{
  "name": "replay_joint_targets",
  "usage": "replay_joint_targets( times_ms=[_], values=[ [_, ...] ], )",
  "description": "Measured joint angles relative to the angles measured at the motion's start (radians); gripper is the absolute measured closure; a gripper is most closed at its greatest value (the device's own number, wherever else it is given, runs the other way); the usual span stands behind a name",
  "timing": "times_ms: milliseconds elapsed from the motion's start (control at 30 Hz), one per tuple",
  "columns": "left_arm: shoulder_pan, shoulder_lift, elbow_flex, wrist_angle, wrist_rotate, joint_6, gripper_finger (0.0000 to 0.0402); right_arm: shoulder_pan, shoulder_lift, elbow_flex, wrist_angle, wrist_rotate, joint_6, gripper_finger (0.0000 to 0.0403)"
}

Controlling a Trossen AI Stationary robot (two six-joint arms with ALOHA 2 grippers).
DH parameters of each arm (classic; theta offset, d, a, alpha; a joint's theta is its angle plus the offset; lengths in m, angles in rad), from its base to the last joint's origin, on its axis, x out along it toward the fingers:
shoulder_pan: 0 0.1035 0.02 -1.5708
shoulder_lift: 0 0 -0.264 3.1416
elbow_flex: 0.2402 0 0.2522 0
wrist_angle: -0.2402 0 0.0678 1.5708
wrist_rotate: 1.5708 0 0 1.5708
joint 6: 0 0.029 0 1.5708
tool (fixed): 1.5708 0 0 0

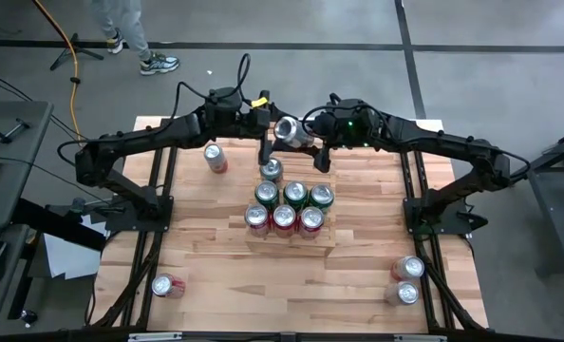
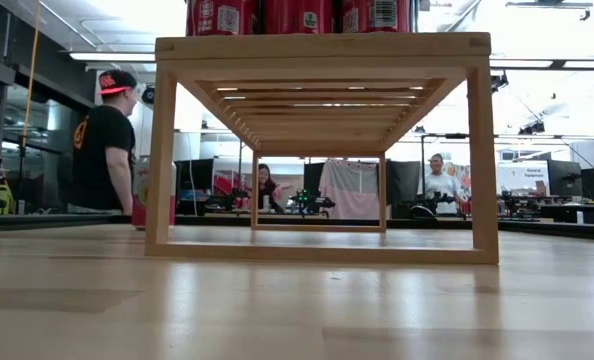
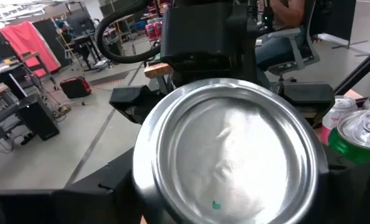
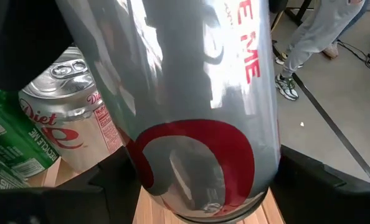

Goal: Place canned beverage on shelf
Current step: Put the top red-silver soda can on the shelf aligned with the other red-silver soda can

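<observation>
Right gripper (image 1: 296,136) holds a silver can (image 1: 286,130) lying on its side in the high view, lifted just past the far edge of the shelf (image 1: 289,237). Left gripper (image 1: 263,147) sits just beside that can's end, fingers pointing nearly sideways toward it; whether its fingers are wide or narrow cannot be told from above. Directly below the held can stands a silver-topped can (image 1: 272,171) on the shelf's far tier, then a row of three green cans (image 1: 293,195), then three red cans (image 1: 283,219) nearest the front. Loose cans stand well away from both grippers: a red one (image 1: 215,158) on the left arm's side, one at the near left corner (image 1: 167,285), and two at the near right corner (image 1: 405,279).

Low view shows neither gripper. The shelf's pale frame fills the middle, with the bottoms of red cans (image 2: 299,16) on its top edge. People stand and sit in the room behind, one in a black shirt (image 2: 104,145).

Left wrist view is filled by the held can's round base (image 3: 227,155), with the right arm's dark wrist behind it; a green can's top (image 3: 362,132) is off to one side.

Right wrist view shows the can's silver and red wall (image 4: 197,112) between the dark fingers (image 4: 110,180), clamped on it, and a Diet can (image 4: 70,118) standing beside it. A person's legs and shoes (image 4: 309,43) are on the floor beyond.
</observation>
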Motion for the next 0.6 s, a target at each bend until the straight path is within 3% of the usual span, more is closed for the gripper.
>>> replay_joint_targets(
  times_ms=[167,367,600],
  values=[
    [0.000,0.000,0.000,0.004,-0.013,0.012,0.0160,0.000,0.000,0.000,0.004,0.001,0.003,0.0123],
    [0.000,-0.004,0.000,-0.003,-0.064,0.024,0.0165,0.001,0.002,0.000,0.018,0.014,-0.001,0.0044],
    [0.026,-0.010,0.000,0.006,-0.066,0.013,0.0166,-0.006,0.002,0.000,0.009,0.013,-0.001,0.0033]
  ],
)
